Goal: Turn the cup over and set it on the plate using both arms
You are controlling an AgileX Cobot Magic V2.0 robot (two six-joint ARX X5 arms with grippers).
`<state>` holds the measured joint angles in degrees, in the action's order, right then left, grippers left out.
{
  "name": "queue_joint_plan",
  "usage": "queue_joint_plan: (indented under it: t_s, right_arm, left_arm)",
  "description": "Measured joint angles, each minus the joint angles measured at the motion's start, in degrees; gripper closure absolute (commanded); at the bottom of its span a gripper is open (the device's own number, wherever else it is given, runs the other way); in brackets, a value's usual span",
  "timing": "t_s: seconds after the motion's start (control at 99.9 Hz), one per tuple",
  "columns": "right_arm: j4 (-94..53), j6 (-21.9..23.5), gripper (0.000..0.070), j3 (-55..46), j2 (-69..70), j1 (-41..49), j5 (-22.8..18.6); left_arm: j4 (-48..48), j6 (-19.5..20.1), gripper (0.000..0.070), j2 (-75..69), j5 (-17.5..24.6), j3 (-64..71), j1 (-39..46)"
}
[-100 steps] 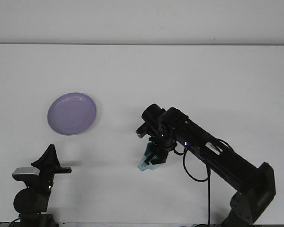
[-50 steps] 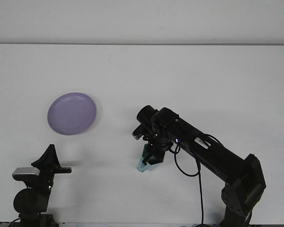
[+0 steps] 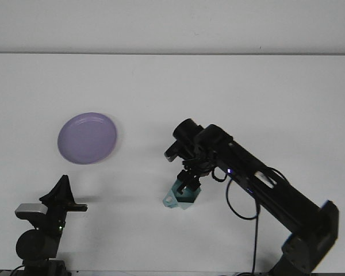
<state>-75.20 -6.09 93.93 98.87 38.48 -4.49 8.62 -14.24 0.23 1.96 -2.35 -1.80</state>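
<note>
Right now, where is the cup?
Front view: the cup sits right of centre, under the open right gripper, well right of and nearer than the purple plate.

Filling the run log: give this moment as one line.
right gripper: open over cup | left gripper: parked, idle | plate: bare, far left of cup

A single front camera is looking forward over my white table from above and behind me, facing the far wall. It is sitting well back, taking in the whole tabletop to its far edge. My left arm is showing at lower left, my right arm at lower right. The camera is possibly tilting steeply downward, though the angle is hard to judge.
</note>
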Motion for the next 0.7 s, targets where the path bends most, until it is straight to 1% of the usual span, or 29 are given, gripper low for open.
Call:
queue_joint_plan:
  t_s: [0.07,0.21,0.33,0.4,0.5,0.56,0.6,0.7]
  right_arm:
    - [2.3,0.5,0.0397,0.0,-5.4,-1.6,0.0]
    - [11.9,1.9,0.0397,-2.0,-16.5,-4.6,0.2]
    - [21.9,3.6,0.0397,-10.6,-25.8,-5.8,0.1]
    - [28.3,4.7,0.0397,-17.7,-31.1,-6.5,0.5]
    - [37.2,6.6,0.0397,-29.2,-39.3,-7.1,1.7]
    - [42.0,7.8,0.0397,-36.0,-44.4,-7.3,2.7]
    - [45.2,8.7,0.0397,-40.3,-47.9,-7.4,3.5]
    - [51.8,10.1,0.0398,-49.5,-56.2,-7.4,6.4]
  left_arm:
    - [-0.6,-0.8,0.0688,0.3,3.5,-1.5,0.0]
    - [-0.7,-4.1,0.0688,3.0,6.9,-6.4,0.0]
    - [-4.0,-6.0,0.0688,8.6,9.4,-12.4,0.0]
    - [-6.2,-6.4,0.0688,13.5,12.9,-16.8,-0.1]
    - [-8.2,-6.1,0.0688,21.7,19.2,-23.6,-1.1]
    - [-10.2,-5.2,0.0688,27.1,21.7,-28.0,-2.3]
    - [-12.0,-4.2,0.0688,30.7,22.4,-31.0,-3.4]
    - [-18.3,-1.0,0.0688,39.7,22.4,-38.6,-7.1]
